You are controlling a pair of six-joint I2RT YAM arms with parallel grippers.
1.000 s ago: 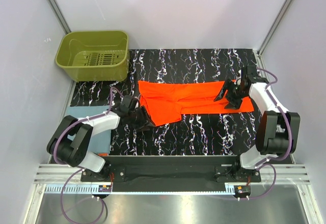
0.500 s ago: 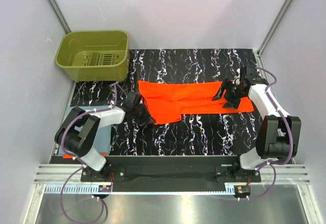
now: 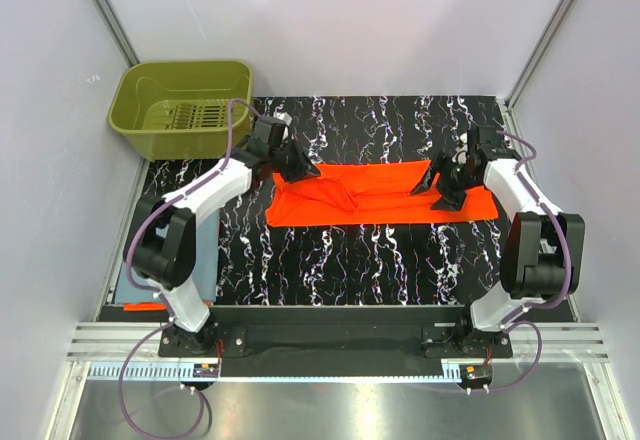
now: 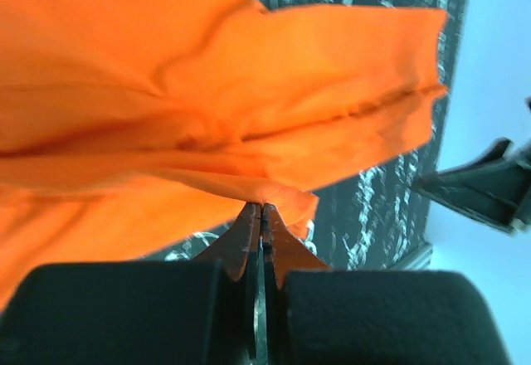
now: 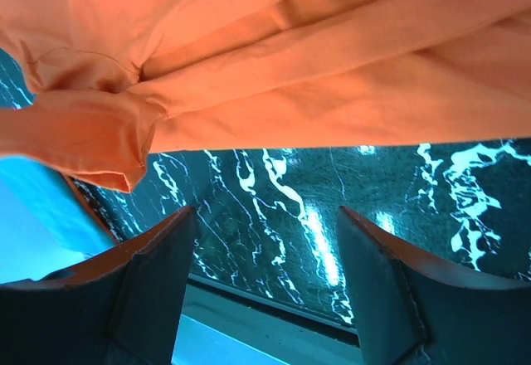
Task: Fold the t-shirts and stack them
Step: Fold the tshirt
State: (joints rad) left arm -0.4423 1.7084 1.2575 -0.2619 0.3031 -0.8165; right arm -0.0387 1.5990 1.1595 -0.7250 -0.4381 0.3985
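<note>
The orange t-shirt [image 3: 385, 193] lies as a long, narrow band across the black marbled mat [image 3: 340, 260]. My left gripper [image 3: 298, 167] is at the band's far left corner, shut on a pinch of orange cloth [image 4: 274, 192]. The left wrist view shows the jaws [image 4: 262, 209] pressed together on that fold, with the shirt spreading away beyond them. My right gripper [image 3: 441, 185] hovers over the shirt's right part, open. In the right wrist view its fingers [image 5: 265, 216] stand wide apart over bare mat, with nothing between them. A sliver of the blue-grey t-shirt [image 3: 127, 282] shows behind my left arm.
An olive-green basket [image 3: 185, 108] stands at the back left, close to my left gripper. Grey walls close in the back and both sides. The mat's near half [image 3: 340, 260] lies in front of the shirt.
My left gripper closed on the shirt's near-left flap and carried it away from the bases to the far left corner. The shirt is now a narrower band. The right gripper barely shifted.
</note>
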